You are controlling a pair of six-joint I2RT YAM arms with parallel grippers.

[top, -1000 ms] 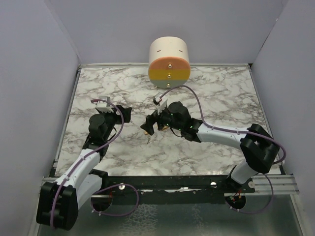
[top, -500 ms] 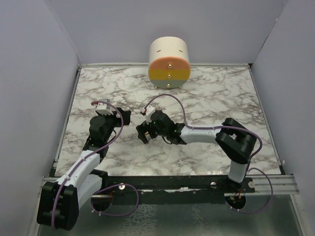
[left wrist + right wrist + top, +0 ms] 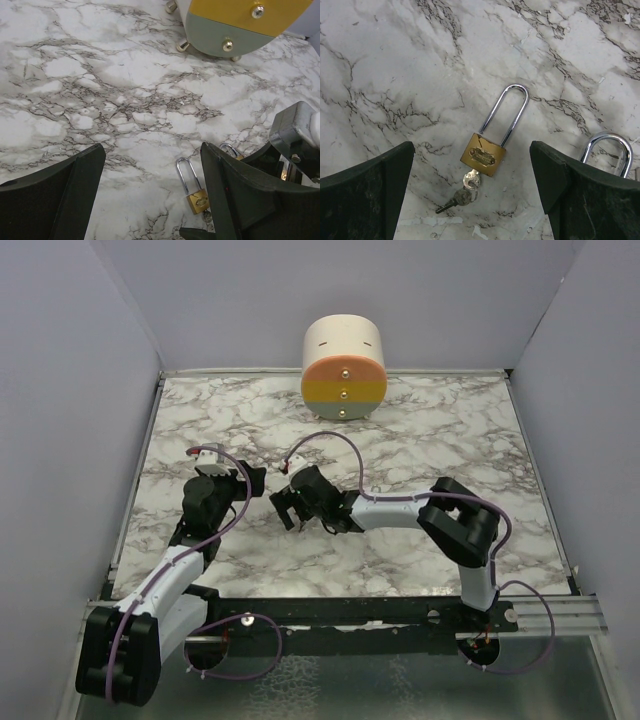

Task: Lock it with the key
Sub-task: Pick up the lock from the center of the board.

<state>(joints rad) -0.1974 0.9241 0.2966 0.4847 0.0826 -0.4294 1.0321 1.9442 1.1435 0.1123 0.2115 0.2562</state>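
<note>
Likely calls for a side pinch on the small, hard, slick padlock (image 3: pixel 482 156), mid-frame inside the wide-spread right gripper (image 3: pixel 472 182).

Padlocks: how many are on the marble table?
2. One brass padlock, key at its base, lies in the open; the second padlock lies beside it, mostly hidden behind a jaw, shackle showing.
</note>
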